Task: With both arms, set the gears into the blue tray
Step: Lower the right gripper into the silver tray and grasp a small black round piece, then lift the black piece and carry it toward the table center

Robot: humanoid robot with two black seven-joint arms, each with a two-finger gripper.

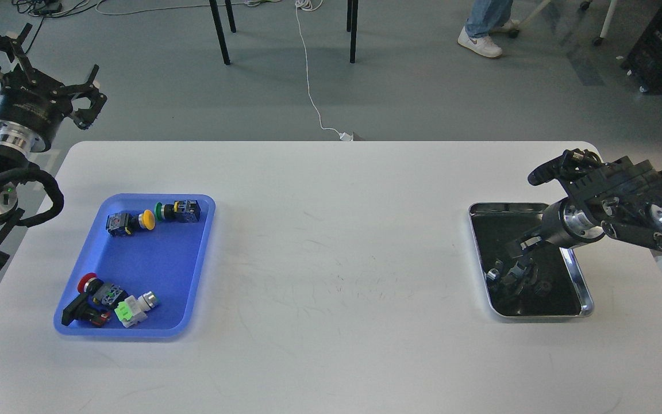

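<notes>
- Right fingers (512, 270) down inside silver tray (587, 302) at right of counter (331, 230); spread and hold cannot be told, dark on dark.
- Gear (543, 286) close to them.
- Blue tray (153, 259) far left.
- Left fingers (43, 69) spread, empty, raised beyond it.

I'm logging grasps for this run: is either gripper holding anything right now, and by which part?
The left gripper is open and holds nothing. The right gripper is down in the silver tray; any hold cannot be told.
</notes>
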